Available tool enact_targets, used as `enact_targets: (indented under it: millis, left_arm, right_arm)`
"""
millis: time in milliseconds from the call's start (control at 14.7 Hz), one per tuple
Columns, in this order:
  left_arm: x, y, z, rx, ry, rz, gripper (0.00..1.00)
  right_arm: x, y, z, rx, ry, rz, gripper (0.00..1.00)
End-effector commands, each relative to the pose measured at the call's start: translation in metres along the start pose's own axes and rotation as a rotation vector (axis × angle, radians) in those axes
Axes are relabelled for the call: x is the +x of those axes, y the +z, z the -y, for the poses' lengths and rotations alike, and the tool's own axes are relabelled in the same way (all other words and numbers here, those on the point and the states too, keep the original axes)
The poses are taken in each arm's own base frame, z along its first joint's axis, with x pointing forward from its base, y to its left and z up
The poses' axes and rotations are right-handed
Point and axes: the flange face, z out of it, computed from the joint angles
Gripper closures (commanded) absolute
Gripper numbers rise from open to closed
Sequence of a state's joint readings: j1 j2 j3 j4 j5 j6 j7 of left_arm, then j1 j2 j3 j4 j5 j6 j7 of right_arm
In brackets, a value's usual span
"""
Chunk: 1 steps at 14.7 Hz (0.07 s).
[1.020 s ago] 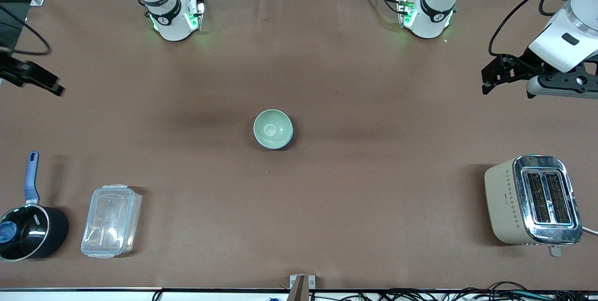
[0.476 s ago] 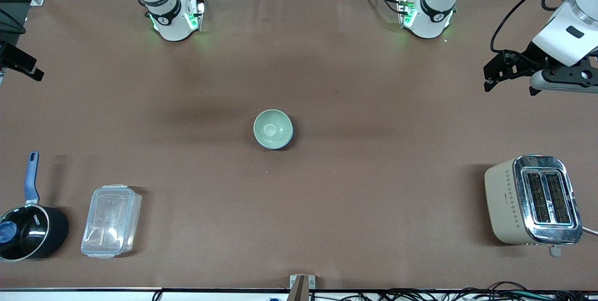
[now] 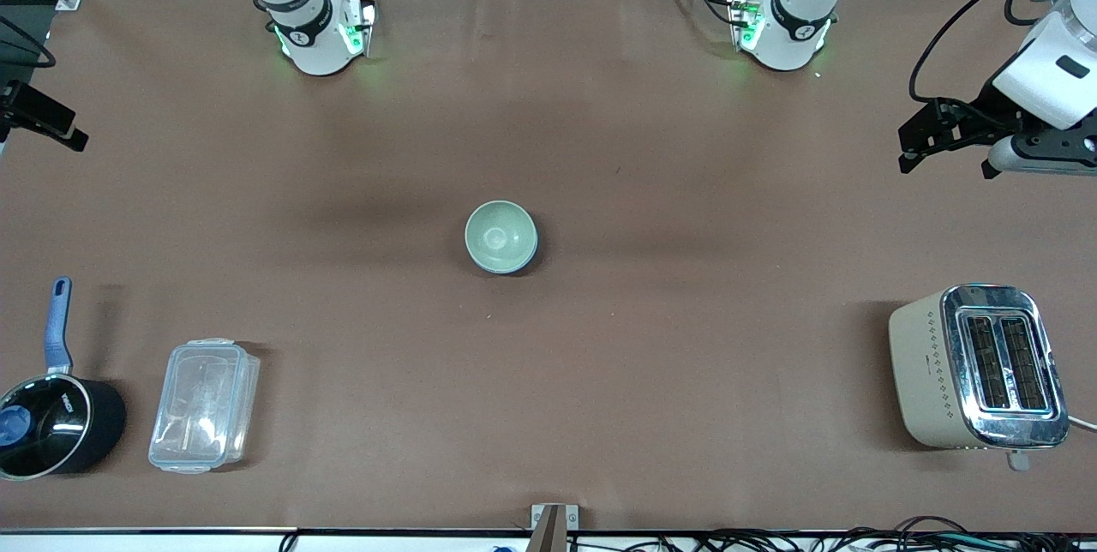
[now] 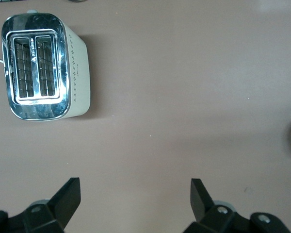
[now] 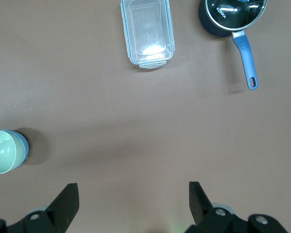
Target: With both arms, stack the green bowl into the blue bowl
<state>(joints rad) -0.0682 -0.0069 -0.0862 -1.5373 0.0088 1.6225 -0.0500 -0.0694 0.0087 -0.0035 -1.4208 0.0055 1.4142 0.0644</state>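
Observation:
The green bowl (image 3: 499, 235) sits nested inside the blue bowl (image 3: 530, 261) at the middle of the table; only a thin blue edge shows around it. In the right wrist view the green bowl (image 5: 1, 153) shows with the blue bowl's wall (image 5: 24, 147) around it. My left gripper (image 3: 912, 149) is open and empty, up over the table's edge at the left arm's end; its fingers (image 4: 136, 193) stand wide apart over bare cloth. My right gripper (image 3: 51, 119) is open and empty at the right arm's end, partly cut off; its fingers (image 5: 133, 194) stand wide apart.
A beige and chrome toaster (image 3: 977, 368) stands near the front camera at the left arm's end, also in the left wrist view (image 4: 43, 65). A clear lidded container (image 3: 204, 405) and a black saucepan with a blue handle (image 3: 51, 423) sit at the right arm's end.
Both grippers have drawn away from the middle toward their own ends of the table, the left one rising slightly. The nested bowls have not moved.

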Motion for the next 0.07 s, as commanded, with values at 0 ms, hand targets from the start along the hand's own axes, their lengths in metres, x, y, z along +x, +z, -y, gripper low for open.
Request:
enact_targets:
  millis: [0]
  left_arm:
    - [0.0023,-0.0085,0.0044,0.000,-0.008,0.005,0.00]
  right_arm:
    - [-0.0015,-0.0030,0.0001,0.005,-0.009,0.003,0.00]
